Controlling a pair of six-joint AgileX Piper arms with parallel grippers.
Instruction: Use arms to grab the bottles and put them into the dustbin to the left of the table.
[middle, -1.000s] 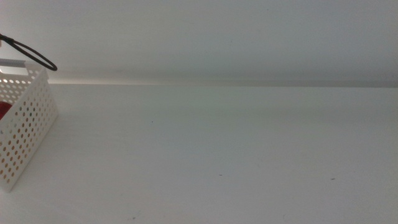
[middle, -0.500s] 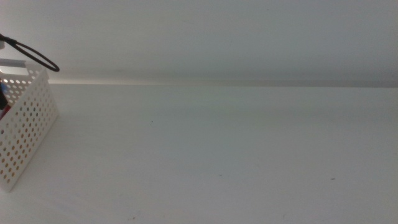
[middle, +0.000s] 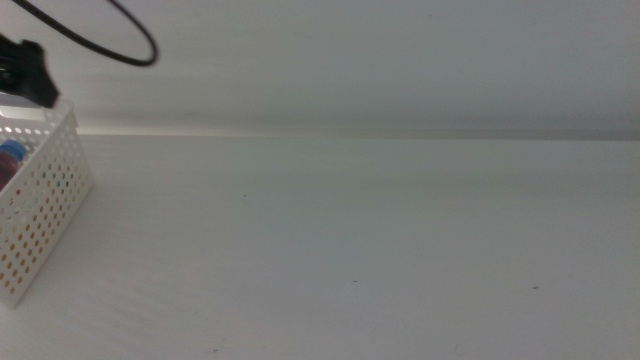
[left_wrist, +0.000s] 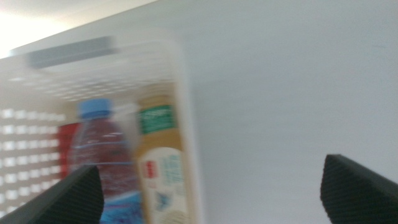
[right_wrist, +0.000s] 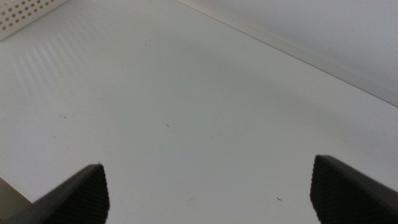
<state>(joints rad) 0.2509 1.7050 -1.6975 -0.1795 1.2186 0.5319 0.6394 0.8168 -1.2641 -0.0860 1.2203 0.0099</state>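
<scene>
The white perforated dustbin (middle: 48, 200) stands at the table's (middle: 350, 240) left edge. In the left wrist view the dustbin (left_wrist: 93, 81) holds all three bottles side by side: the blue-capped bottle of dark reddish drink, the yellow tea bottle (left_wrist: 163, 162) and the red can (left_wrist: 67, 140). A blue cap (middle: 12, 154) peeks over the rim in the middle view. My left gripper (left_wrist: 211, 193) hovers above the bin, open and holding nothing; a black part of that arm (middle: 28, 70) shows over the bin. My right gripper (right_wrist: 208, 186) is open over bare tabletop.
A black cable (middle: 110, 35) loops above the dustbin at the top left. A pale wall runs along the table's far edge. The dustbin's corner (right_wrist: 25, 9) shows far off in the right wrist view.
The left arm has risen above the dustbin, its cable loop swinging up and right. A blue cap now shows inside the bin where only red showed before.
</scene>
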